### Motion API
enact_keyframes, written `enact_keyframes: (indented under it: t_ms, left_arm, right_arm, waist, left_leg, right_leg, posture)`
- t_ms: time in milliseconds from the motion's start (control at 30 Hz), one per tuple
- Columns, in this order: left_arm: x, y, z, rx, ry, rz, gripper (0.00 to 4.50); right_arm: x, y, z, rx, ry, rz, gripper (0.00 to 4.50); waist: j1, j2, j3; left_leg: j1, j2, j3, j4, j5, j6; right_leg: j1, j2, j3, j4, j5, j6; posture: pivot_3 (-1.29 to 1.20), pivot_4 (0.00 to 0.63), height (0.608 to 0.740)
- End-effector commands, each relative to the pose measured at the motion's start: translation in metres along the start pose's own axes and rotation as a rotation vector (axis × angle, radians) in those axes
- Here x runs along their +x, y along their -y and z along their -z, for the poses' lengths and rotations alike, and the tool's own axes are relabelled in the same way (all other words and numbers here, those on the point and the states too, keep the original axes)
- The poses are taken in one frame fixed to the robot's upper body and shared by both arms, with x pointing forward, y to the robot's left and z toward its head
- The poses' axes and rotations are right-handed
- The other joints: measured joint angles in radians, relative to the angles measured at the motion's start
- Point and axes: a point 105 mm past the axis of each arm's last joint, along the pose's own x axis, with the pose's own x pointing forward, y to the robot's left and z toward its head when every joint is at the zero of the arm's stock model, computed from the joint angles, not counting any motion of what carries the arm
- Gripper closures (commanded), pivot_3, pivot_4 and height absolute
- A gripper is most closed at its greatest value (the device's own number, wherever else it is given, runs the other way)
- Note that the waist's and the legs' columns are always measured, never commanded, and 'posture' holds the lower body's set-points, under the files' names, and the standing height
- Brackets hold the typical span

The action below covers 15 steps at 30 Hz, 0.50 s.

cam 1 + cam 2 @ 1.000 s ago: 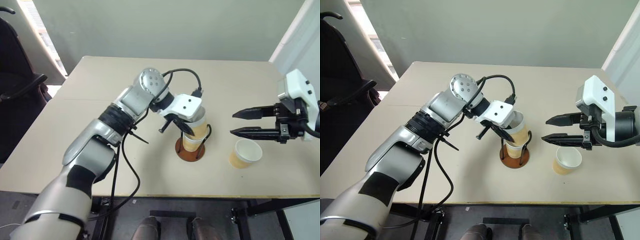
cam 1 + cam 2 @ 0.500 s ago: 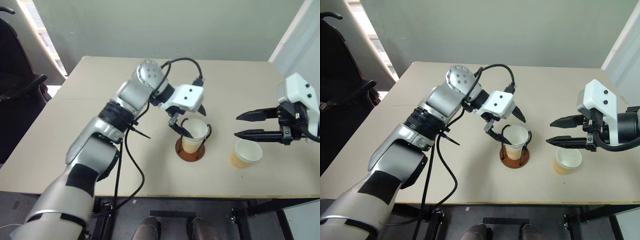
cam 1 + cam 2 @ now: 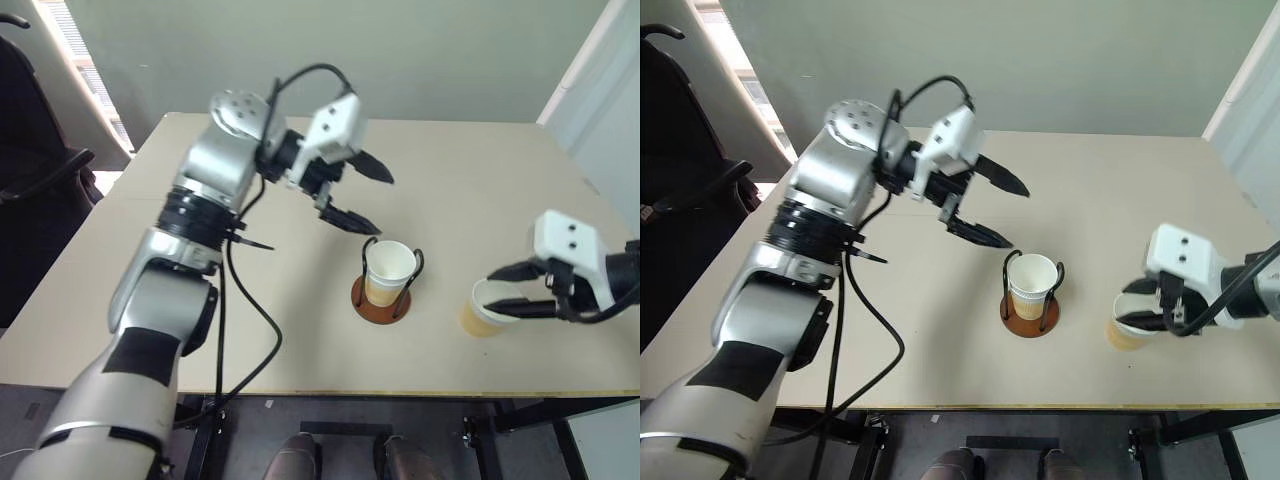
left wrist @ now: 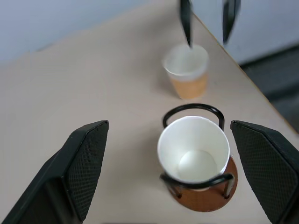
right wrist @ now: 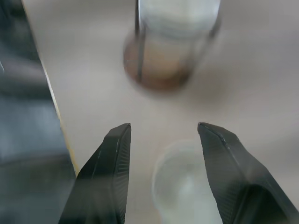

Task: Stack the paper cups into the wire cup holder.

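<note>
Since a second ago the left gripper (image 3: 356, 194) has let go and is lifting away to the far left, jaws wide apart, leaving the stacked cups (image 3: 389, 272) seated in the wire cup holder (image 3: 381, 300). The right gripper (image 3: 513, 289) is dropping beside the last paper cup (image 3: 1128, 325), upright at the table's (image 3: 480, 180) near right, jaws apart, one finger over its rim, not yet clamping

Silver-grey left arm (image 3: 190, 250), looped black cables, white gripper housings, black fingers.
</note>
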Motion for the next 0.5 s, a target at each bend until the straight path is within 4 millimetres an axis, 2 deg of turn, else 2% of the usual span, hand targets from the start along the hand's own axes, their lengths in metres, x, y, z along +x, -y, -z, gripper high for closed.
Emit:
enact_keyframes:
  t_ms: [33,167,267,433,500]
  left_arm:
    - [-0.015,0.012,-0.004,-0.023,0.038,0.012,0.02]
    - [-0.026,0.018,0.007,-0.058,0.000,-0.031,0.02]
    - [-0.032,0.018,0.011,-0.073,-0.014,-0.074,0.00]
    - [-0.035,0.020,0.016,-0.082,-0.031,-0.100,0.00]
    - [-0.036,0.022,0.019,-0.081,-0.042,-0.101,0.00]
  right_arm:
    - [0.001,0.007,0.012,-0.071,-0.084,0.043,2.18]
    - [0.008,0.010,0.022,-0.081,-0.109,0.041,2.18]
    - [0.013,0.012,0.027,-0.101,-0.130,0.031,1.61]
    - [0.024,0.012,0.024,-0.124,-0.114,0.011,0.02]
    - [0.029,0.010,0.024,-0.133,-0.115,-0.006,0.02]
  waist:
    - [0.000,0.000,0.000]
    - [0.000,0.000,0.000]
    - [0.001,0.000,0.000]
    - [-0.001,0.000,0.000]
    - [-0.002,0.000,0.000]
  left_leg:
    - [0.000,0.000,0.000,0.000,0.000,0.000]
    - [0.001,0.000,0.000,0.004,0.000,0.001]
    - [0.001,0.000,0.000,0.005,0.000,0.001]
    - [0.004,0.000,0.001,0.006,-0.001,0.002]
    - [0.005,0.000,0.000,0.006,-0.001,0.002]
  right_leg:
    - [0.000,0.000,0.000,0.000,0.000,0.000]
    - [0.001,0.000,0.000,0.001,0.000,0.000]
    - [0.003,0.000,0.000,0.000,0.001,0.001]
    - [0.006,0.000,0.000,0.000,0.001,0.001]
    - [0.006,0.000,0.000,0.001,0.001,0.001]
  posture:
    - [0.00,0.150,0.740]
    - [0.00,0.150,0.740]
    - [0.00,0.150,0.740]
    - [0.00,0.150,0.740]
    - [0.00,0.150,0.740]
